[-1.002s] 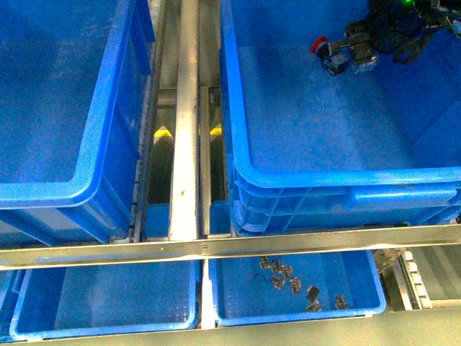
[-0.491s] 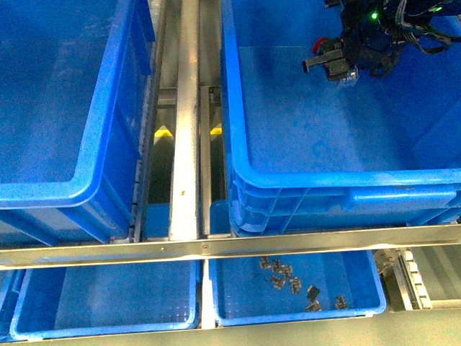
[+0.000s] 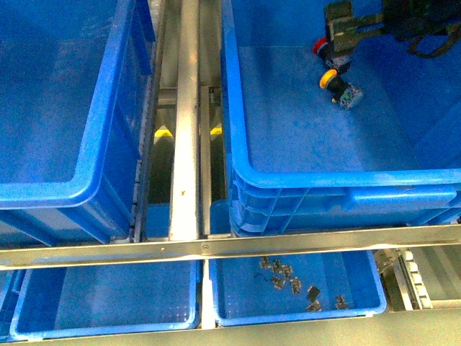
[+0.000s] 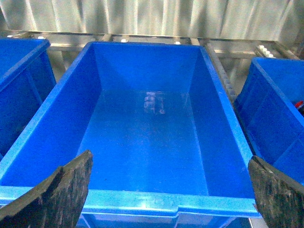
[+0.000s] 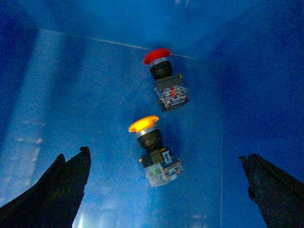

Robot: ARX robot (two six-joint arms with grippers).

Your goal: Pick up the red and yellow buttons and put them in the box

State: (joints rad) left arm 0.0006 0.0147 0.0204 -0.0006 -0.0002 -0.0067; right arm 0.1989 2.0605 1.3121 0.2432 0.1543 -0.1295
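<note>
- Front view: a metal rail point(image 3: 186, 122) runs up the frame between two big blue bins, an empty bin point(image 3: 65, 101) filling the upper left and the box point(image 3: 302, 184) at the right. A steel bar point(image 3: 216, 246) crosses the lower frame, with two shallow trays point(image 3: 108, 299) under it; the right-hand one holds small dark parts point(image 3: 288, 277)
- On the box floor, upper right of the frame, the red button point(image 3: 319, 47) and the yellow button point(image 3: 337, 84) lie on their sides, close together but apart. The right gripper point(image 3: 346, 30) hangs at the top edge above them, partly cut off; the red one lies just beside its tip, the yellow one clear below. I cannot tell its opening here
- Left wrist view: the left gripper point(image 4: 168, 187) is spread wide with nothing between its dark fingers point(image 4: 57, 190) at the lower corners. The empty bin point(image 4: 142, 202) fills the frame centre, corrugated metal wall point(image 4: 142, 16) across the top, another blue bin point(image 4: 270, 114) at the right edge
- Right wrist view: the right gripper point(image 5: 166, 185) is wide apart and holds nothing, its fingers point(image 5: 57, 190) in the lower corners. Both buttons lie on the blue box point(image 5: 57, 85) floor between and beyond them, touching neither: yellow button point(image 5: 151, 147) at centre, red button point(image 5: 164, 83) above it
</note>
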